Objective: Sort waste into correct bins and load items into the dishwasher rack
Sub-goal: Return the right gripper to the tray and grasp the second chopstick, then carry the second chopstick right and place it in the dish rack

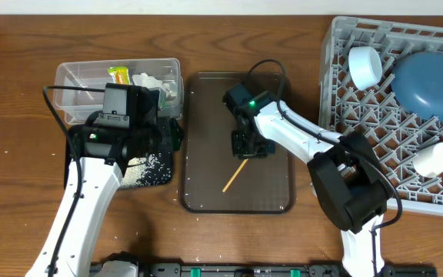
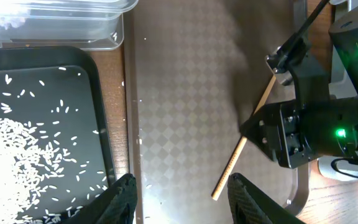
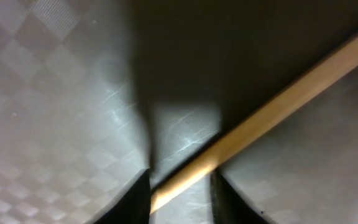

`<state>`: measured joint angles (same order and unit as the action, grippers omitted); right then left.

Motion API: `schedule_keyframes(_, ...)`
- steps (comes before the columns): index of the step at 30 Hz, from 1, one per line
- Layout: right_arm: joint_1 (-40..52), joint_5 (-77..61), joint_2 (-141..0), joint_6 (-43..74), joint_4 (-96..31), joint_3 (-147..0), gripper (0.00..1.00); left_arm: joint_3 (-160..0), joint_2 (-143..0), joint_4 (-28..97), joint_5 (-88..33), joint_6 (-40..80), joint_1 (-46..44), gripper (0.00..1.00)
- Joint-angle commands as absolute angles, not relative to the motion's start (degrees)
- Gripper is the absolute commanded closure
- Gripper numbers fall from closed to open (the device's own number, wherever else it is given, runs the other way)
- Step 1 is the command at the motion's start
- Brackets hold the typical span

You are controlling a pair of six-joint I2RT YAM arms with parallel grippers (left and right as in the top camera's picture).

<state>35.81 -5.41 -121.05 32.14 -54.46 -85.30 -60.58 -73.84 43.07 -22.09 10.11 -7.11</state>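
Observation:
One wooden chopstick [image 1: 234,175] lies slantwise on the brown serving tray [image 1: 206,123]; it also shows in the left wrist view [image 2: 232,168]. My right gripper [image 1: 251,146] is pressed down on the tray. Its fingers [image 3: 180,193] are narrowly apart with the chopstick [image 3: 272,115] crossing between their tips. My left gripper [image 2: 180,202] is open and empty over the tray's left edge. The black tray [image 1: 168,178] holds loose rice [image 2: 5,168]. The clear tub [image 1: 71,77] holds the snack wrapper [image 1: 120,75] and the tissue [image 1: 158,83]. The grey rack [image 1: 375,131] holds the blue bowl [image 1: 429,81] and white cups [image 1: 365,65].
Another white cup [image 1: 435,159] lies at the rack's right side. The left arm covers part of the black tray and the tub. The right arm stretches from the front right across to the brown tray. Bare wooden table lies at the left and front.

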Motion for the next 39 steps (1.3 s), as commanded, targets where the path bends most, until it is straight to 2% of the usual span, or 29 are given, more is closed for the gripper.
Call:
schedule_keyframes(1,34.20,-3.18,-123.63,32.75,-54.22,-85.17,0.91,-60.99,-73.73,43.07,-21.76,9.78,-6.81,0.50)
schedule_keyframes(3,32.58,-3.18,-123.44,32.23,-54.76,-86.17,0.99,-60.99,-73.73,43.07,-21.78,9.78,-6.81,0.50)
schedule_keyframes(9,26.20,-3.14,-119.63,23.51,-58.98,-93.47,0.99,-60.99,-73.73,43.07,-21.78,9.78,-6.81,0.50)
schedule_keyframes(14,18.33,-3.20,-112.38,9.82,-66.11,-102.89,0.99,-60.99,-73.73,43.05,-21.76,9.78,-6.81,0.50)
schedule_keyframes(18,12.78,-3.18,-107.68,4.10,-69.28,-106.00,0.99,-60.99,-73.73,43.05,-21.76,9.76,-6.81,0.50)
schedule_keyframes(27,2.74,-3.03,-107.85,3.33,-71.99,-102.72,0.99,-60.99,-73.73,43.05,-21.76,9.78,-6.81,0.50)
schedule_keyframes(39,1.30,-3.01,-110.65,3.33,-59.86,-89.12,0.99,-60.99,-73.73,43.05,-21.76,9.76,-6.81,0.50)
